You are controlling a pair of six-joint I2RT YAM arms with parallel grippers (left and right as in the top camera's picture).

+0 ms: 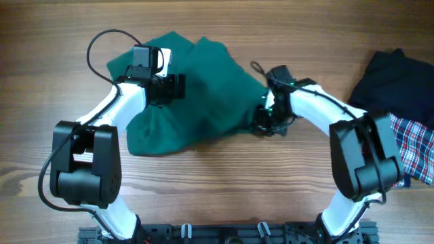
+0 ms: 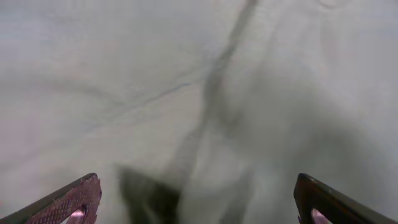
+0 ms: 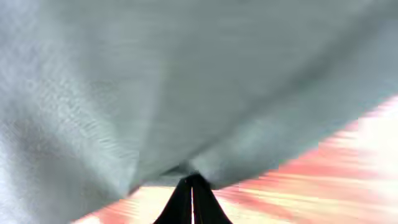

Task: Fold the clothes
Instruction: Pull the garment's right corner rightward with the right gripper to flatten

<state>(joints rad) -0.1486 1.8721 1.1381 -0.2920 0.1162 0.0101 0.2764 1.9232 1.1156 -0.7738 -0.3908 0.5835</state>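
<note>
My left gripper (image 1: 178, 87) hovers spread wide over the green shirt (image 1: 210, 95); my right gripper (image 1: 263, 116) pinches its right edge.

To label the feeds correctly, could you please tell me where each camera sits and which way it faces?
Overhead: fixed above the table, looking straight down on the green garment, a navy garment and a plaid cloth; both arms show.
Left wrist: on the left arm, close above the fabric; the left gripper is open, fingertips at the bottom corners.
Right wrist: on the right arm, facing the garment's edge; the right gripper is shut on it.
Shared: all three see the green garment.
</note>
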